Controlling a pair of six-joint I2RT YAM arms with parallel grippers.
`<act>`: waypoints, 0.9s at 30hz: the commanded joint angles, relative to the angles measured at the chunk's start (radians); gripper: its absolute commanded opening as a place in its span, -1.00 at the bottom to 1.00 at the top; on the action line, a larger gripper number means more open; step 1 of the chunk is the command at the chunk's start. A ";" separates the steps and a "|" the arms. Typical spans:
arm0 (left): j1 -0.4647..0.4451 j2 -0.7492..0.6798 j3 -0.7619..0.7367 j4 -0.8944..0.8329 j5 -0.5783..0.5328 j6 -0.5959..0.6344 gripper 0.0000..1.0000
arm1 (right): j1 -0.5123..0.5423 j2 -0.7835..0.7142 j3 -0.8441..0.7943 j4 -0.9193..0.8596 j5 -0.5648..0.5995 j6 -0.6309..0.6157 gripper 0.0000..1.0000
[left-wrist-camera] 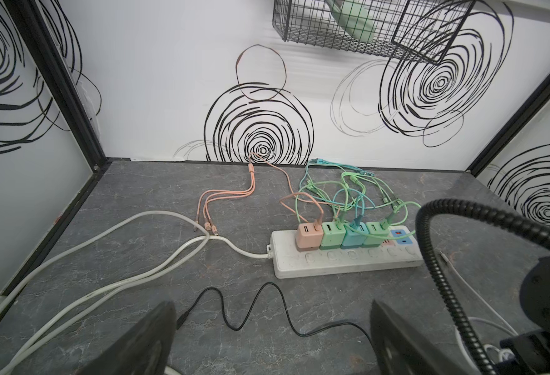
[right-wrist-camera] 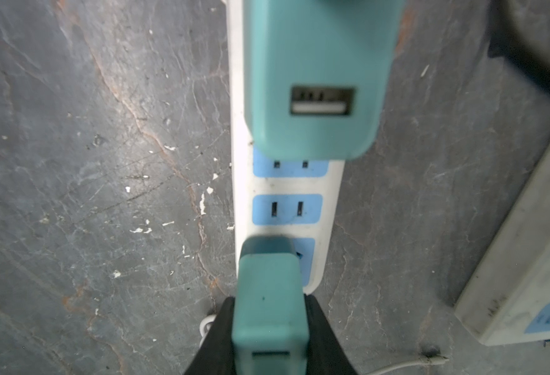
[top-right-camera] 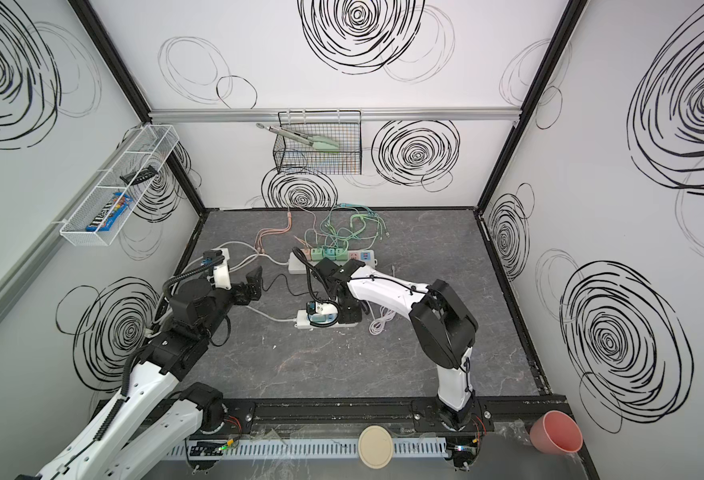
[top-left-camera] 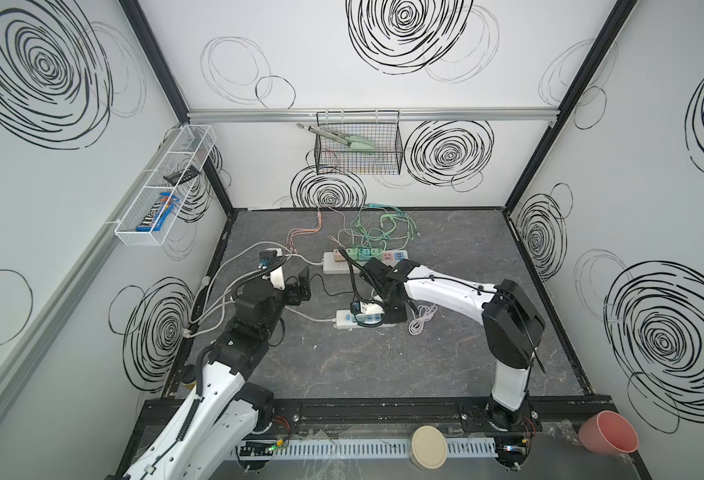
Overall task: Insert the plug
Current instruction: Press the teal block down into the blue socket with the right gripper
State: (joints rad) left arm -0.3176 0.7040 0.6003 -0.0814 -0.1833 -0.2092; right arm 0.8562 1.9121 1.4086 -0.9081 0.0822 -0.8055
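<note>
While your right gripper (right-wrist-camera: 268, 328) is closed only partway, its two black fingers (right-wrist-camera: 324, 337) press on both sides of the teal plug (right-wrist-camera: 267, 282), a small charger block with a USB slot facing the wrist camera. You hold it pointing down at the near power strip (right-wrist-camera: 242, 201). Its darker front end sits over the last blue outlet (right-wrist-camera: 306, 259) at the strip's end, so the plug lies right between your fingers and against the strip. You cannot tell from any view whether the prongs are in. Next along the strip a two-slot outlet (right-wrist-camera: 286, 209) is free, and past it a second teal charger (right-wrist-camera: 315, 65) stands in the strip with its USB port showing.

Your left gripper (left-wrist-camera: 270, 341) is spread wide with nothing between its fingers (left-wrist-camera: 143, 337). It hangs above the table (left-wrist-camera: 137, 201), touching nothing, with a thin black cable (left-wrist-camera: 254, 302) lying just in front of it. It faces the far power strip (left-wrist-camera: 332, 266), which carries pink, green, teal and green chargers in a row.

As for writing you can read, the blue packet (top-left-camera: 157, 216) in the white wire basket (top-left-camera: 134, 241) on the left wall shows "m&m's"; any print on the strips is too small to make out.

In both top views your right gripper is down on the near strip, well apart from the left one
</note>
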 commanded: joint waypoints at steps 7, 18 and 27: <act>0.010 0.002 0.010 0.025 0.004 0.009 0.92 | -0.025 0.202 -0.039 0.008 -0.073 -0.003 -0.91; 0.009 -0.010 0.003 0.035 0.001 0.011 0.92 | -0.036 0.061 0.012 -0.035 -0.180 0.070 0.24; 0.009 -0.009 0.003 0.039 0.011 0.008 0.92 | -0.066 -0.086 -0.092 0.000 -0.217 0.108 0.95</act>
State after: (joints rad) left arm -0.3176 0.7029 0.6003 -0.0807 -0.1795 -0.2058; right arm 0.8021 1.8816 1.3598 -0.8982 -0.1051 -0.7105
